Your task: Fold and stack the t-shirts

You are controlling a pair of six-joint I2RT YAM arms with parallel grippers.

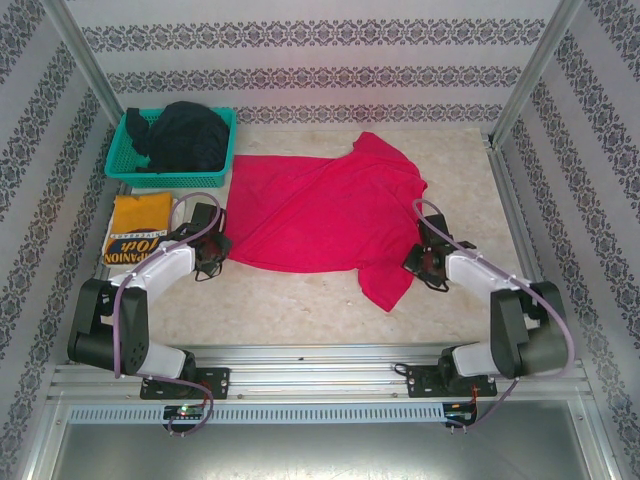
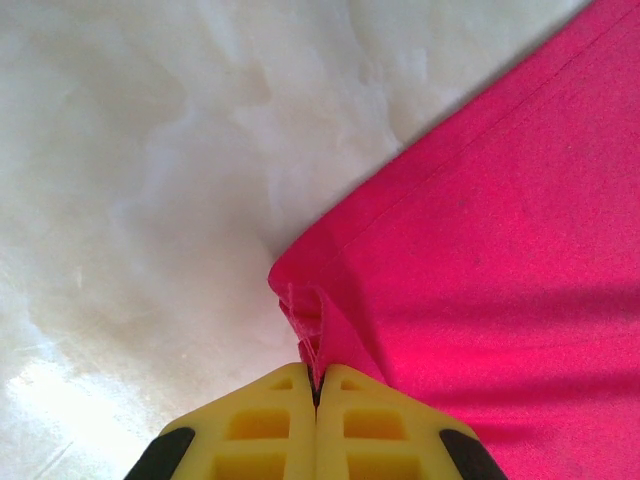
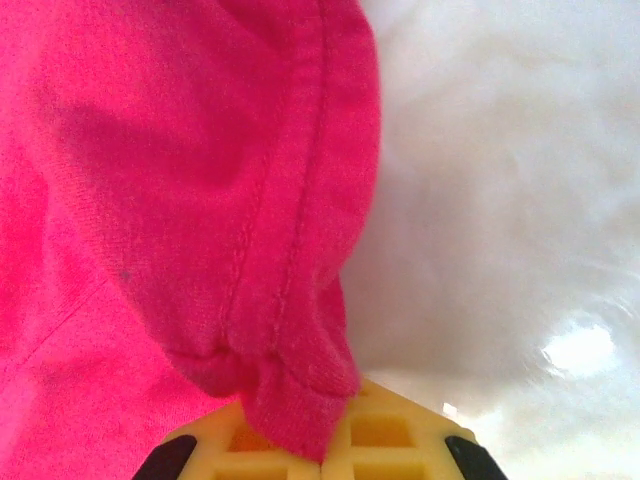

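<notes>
Both arms reach forward from their bases with elbows bent and wrists low at the red shirt, which lies spread on the table. The left gripper is clenched on the shirt's near-left hem corner. The right gripper pinches a bunched hem on its right side. A yellow shirt lies left of the red shirt, and a dark shirt sits in the basket beyond its far-left corner.
</notes>
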